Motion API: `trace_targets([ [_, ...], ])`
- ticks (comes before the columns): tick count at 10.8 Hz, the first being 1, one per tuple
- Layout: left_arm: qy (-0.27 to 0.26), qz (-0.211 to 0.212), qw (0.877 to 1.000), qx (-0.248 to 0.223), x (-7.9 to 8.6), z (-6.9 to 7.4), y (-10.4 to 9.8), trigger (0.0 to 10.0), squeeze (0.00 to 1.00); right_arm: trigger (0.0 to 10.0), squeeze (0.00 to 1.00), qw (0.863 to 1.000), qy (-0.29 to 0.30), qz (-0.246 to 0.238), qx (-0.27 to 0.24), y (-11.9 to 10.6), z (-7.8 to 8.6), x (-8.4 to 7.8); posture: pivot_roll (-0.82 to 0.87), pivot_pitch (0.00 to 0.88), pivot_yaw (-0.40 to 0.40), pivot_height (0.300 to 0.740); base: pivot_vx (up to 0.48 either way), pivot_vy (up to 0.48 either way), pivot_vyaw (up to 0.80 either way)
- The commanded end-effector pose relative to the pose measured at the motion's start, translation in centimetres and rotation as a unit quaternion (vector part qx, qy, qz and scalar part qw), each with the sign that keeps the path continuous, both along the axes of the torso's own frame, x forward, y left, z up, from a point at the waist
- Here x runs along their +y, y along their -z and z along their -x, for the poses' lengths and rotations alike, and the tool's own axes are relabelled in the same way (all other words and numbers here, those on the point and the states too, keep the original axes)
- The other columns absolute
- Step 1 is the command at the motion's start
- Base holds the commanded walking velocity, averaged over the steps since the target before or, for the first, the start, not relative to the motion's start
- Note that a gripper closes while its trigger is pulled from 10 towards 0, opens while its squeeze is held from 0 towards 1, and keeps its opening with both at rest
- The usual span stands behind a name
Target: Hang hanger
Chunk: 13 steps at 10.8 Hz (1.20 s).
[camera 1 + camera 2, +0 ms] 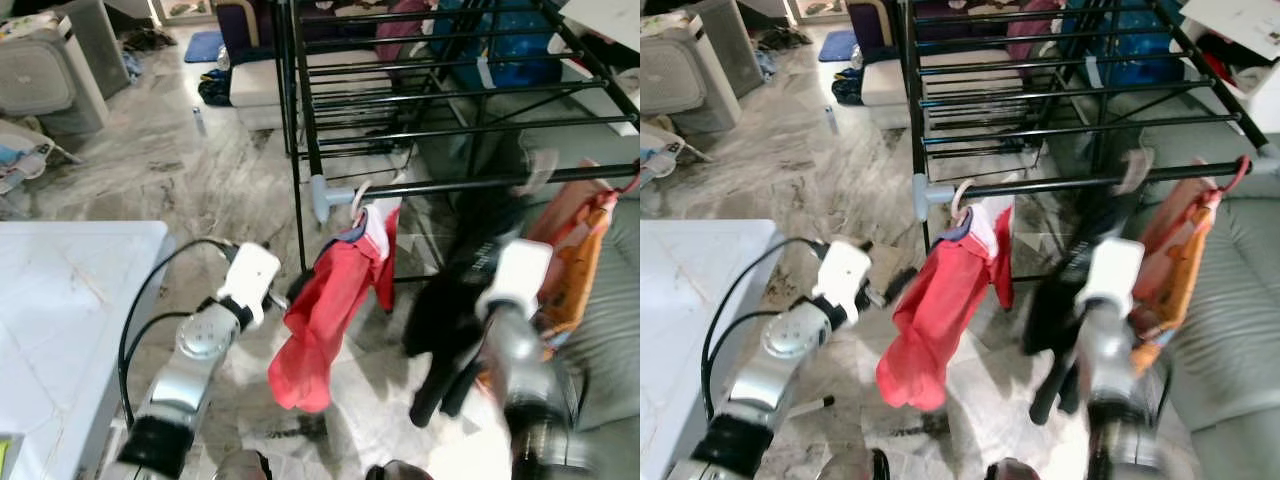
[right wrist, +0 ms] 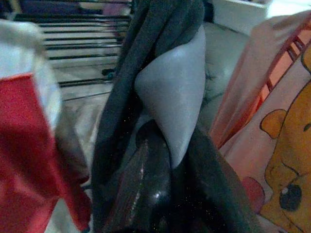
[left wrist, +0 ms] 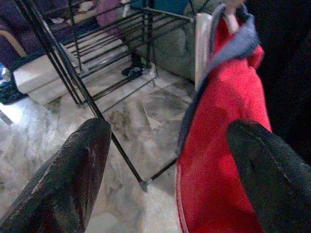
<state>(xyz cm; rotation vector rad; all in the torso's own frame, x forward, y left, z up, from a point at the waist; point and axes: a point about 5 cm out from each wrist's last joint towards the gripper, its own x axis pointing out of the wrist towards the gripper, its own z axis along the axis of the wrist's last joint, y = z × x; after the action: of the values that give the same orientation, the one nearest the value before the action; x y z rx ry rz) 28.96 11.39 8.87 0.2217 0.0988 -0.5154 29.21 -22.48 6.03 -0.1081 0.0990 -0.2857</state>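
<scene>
The right tool (image 2: 146,170) pinches a dark garment's cloth, raised to the rack's front rail (image 1: 470,185) between the red shirt (image 1: 325,320) and orange garment (image 1: 575,255). To hang it well, lift the hook clear over the rail, then lower until it seats; the left tool (image 3: 170,179) hovers spread beside the red shirt

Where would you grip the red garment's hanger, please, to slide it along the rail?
Probably the hanger's neck, just under the white hook on the drying rack rail. Come from the robot's left with the left gripper; the red garment hides the shoulders.
</scene>
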Motion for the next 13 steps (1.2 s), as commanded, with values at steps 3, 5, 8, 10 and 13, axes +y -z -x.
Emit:
trace_targets([
  [3, -0.016, 0.011, 1.000, -0.012, -0.2, -0.6, -0.4, 10.0, 0.00, 0.0, 0.00, 0.999, -0.003, 0.012, -0.050, -1.7, 2.5, -0.4, -0.02, 0.000, -0.001, 0.740, 0.000, 0.000, 0.00],
  [5, -0.026, 0.015, 0.999, -0.019, 0.3, -0.6, -0.7, 10.0, 0.00, 3.9, 0.00, 0.999, -0.026, 0.032, -0.028, -1.2, 4.4, -0.2, -0.02, 0.000, 0.001, 0.740, 0.000, 0.000, 0.00],
  [8, -0.045, 0.011, 0.998, -0.034, 1.0, -0.4, -1.2, 10.0, 0.00, 10.0, 0.00, 0.999, -0.016, 0.027, 0.026, 0.2, 6.9, -1.2, -0.02, 0.000, 0.003, 0.740, 0.000, 0.000, 0.00],
  [10, -0.047, 0.005, 0.998, -0.037, 1.4, -0.2, -1.2, 10.0, 0.00, 10.0, 0.00, 0.999, -0.040, 0.024, 0.026, -0.2, 6.0, -0.2, 0.00, 0.000, -0.012, 0.740, 0.000, 0.000, 0.00],
  [13, -0.039, 0.003, 0.999, -0.027, 1.4, 0.0, -1.1, 10.0, 0.00, 10.0, 0.00, 0.998, 0.017, 0.014, 0.051, -0.2, 6.4, -1.2, -0.02, 0.000, 0.004, 0.740, 0.000, 0.000, 0.00],
])
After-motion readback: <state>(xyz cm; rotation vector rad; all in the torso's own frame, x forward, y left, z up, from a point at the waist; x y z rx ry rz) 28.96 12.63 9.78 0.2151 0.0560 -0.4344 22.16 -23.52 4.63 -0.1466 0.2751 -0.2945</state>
